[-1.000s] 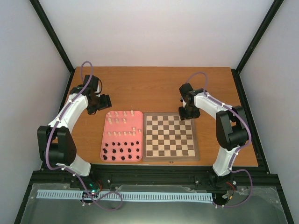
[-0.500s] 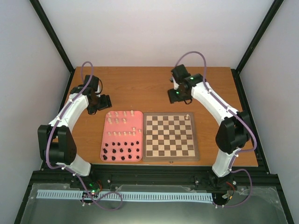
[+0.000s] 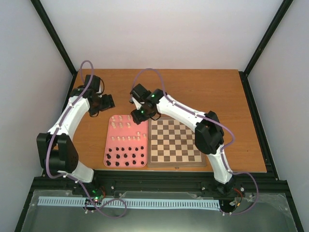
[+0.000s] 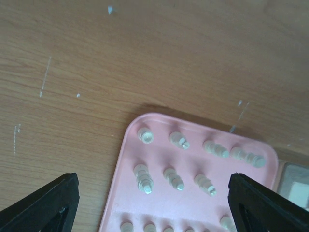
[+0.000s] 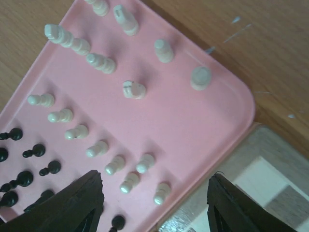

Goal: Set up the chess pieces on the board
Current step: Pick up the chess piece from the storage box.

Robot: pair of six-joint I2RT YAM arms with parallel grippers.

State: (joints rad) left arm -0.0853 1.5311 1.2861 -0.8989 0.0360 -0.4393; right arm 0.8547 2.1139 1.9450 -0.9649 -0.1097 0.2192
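Observation:
Cream-white chess pieces stand on the far half of a pink tray, with a row of white pawns in front of them. The wooden board lies right of the tray. My right gripper hangs open over the tray's far right corner. In the right wrist view its jaws straddle white pawns without touching them. My left gripper is open over the table just beyond the tray's far left corner. In the left wrist view taller white pieces lie ahead of it.
Black pieces fill the near rows of the tray and show at the left of the right wrist view. The board's corner borders the tray. The right arm stretches across the board's far side. Bare wooden table lies behind.
My right gripper left a white piece on the board's far right corner square, then swung left to the tray's far right corner. The left arm has barely moved.

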